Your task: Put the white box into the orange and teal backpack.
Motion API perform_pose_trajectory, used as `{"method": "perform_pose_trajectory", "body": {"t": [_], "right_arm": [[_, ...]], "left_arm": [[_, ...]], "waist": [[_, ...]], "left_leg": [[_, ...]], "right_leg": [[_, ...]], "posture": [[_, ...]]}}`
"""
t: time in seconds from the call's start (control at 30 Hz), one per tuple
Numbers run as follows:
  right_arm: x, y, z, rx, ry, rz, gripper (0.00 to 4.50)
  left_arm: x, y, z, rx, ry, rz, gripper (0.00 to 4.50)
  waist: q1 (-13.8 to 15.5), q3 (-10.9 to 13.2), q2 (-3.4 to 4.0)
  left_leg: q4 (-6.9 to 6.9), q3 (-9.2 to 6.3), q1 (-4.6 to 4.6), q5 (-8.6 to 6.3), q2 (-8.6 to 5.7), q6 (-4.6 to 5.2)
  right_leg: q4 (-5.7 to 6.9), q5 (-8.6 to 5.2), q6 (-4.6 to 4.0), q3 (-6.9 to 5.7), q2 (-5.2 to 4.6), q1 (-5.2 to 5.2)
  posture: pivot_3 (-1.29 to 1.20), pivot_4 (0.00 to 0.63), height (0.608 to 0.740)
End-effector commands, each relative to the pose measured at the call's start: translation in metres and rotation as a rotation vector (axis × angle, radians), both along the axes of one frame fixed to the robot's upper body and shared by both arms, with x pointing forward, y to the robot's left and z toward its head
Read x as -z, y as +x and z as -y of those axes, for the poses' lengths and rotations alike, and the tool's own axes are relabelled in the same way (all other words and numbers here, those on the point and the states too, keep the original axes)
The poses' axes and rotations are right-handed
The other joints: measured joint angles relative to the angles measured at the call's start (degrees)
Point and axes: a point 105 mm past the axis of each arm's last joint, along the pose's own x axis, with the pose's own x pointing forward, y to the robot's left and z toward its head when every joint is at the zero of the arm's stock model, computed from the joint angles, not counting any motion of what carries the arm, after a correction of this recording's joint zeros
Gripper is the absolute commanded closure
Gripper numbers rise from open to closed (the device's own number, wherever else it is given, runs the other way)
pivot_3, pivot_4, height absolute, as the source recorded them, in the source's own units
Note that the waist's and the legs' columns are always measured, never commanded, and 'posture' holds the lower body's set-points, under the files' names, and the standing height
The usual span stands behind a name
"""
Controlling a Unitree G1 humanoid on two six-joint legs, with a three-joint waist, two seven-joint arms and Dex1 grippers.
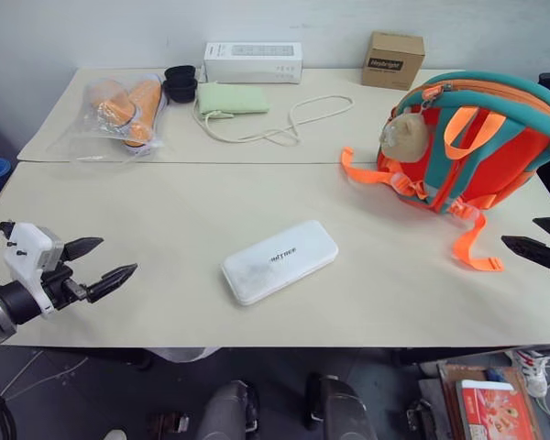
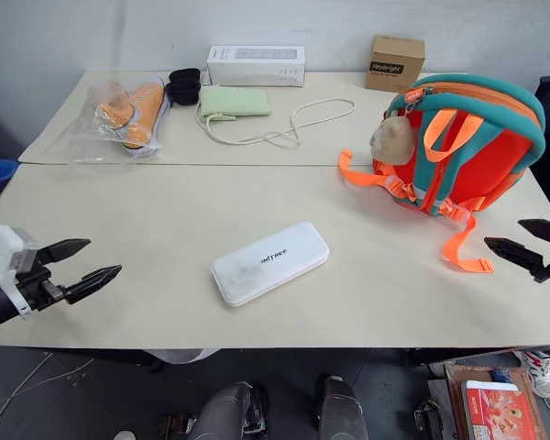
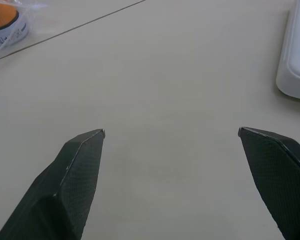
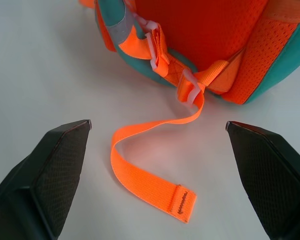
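Observation:
The white box (image 1: 279, 261) lies flat near the middle of the table, its dark lettering facing up. The orange and teal backpack (image 1: 481, 137) rests at the right, straps toward me, a beige plush charm (image 1: 401, 137) on its side. My left gripper (image 1: 104, 262) hovers open at the table's front left, well left of the box, whose end (image 3: 296, 55) appears in the left wrist view. My right gripper (image 2: 516, 240) is open at the right edge, just to the right of the backpack's loose orange strap (image 4: 155, 175).
At the back of the table stand a long white carton (image 1: 253, 61), a brown cardboard box (image 1: 393, 60), a green pouch with a cord (image 1: 232, 99), black cups (image 1: 180, 82) and a clear bag of orange items (image 1: 124, 112). A seam crosses the table (image 1: 211, 163).

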Motion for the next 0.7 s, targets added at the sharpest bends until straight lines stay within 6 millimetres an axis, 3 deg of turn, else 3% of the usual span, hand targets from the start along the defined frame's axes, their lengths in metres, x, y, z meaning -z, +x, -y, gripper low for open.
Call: {"method": "perform_pose_trajectory", "body": {"t": [0.03, 0.47, 0.63, 0.7], "right_arm": [[-0.01, -0.001, -0.003, -0.007, -0.008, 0.04, 0.06], [-0.008, 0.001, -0.007, 0.006, -0.036, 0.038, 0.06], [-0.013, 0.017, -0.01, 0.052, -0.106, 0.066, 0.06], [-0.015, 0.022, -0.027, -0.017, -0.124, 0.065, 0.06]], "left_arm": [[-0.001, -0.008, 0.009, 0.064, 0.028, -0.005, 0.0], [-0.001, -0.002, 0.012, 0.051, 0.018, -0.011, 0.0], [0.002, 0.009, 0.026, 0.081, 0.024, -0.015, 0.0], [0.007, 0.007, 0.044, 0.165, 0.03, -0.033, 0.0]], "waist": [[0.0, 0.0, 0.0], [0.0, 0.0, 0.0], [0.0, 0.0, 0.0], [0.0, 0.0, 0.01]], "left_leg": [[0.0, 0.01, 0.0, 0.0, -0.01, 0.0], [0.01, 0.02, 0.04, 0.01, 0.0, -0.01], [0.07, 0.02, 0.04, 0.02, 0.0, -0.02], [0.05, 0.03, 0.04, 0.02, 0.0, -0.03]], "right_leg": [[0.0, 0.0, 0.0, 0.0, 0.0, 0.0], [0.04, 0.0, 0.0, 0.04, 0.0, -0.01], [0.1, 0.0, 0.01, 0.05, 0.0, 0.0], [0.12, 0.0, 0.0, 0.06, 0.01, -0.02]], "posture": [[0.0, 0.15, 0.74], [0.0, 0.15, 0.74], [0.0, 0.15, 0.74], [0.0, 0.15, 0.74]]}}
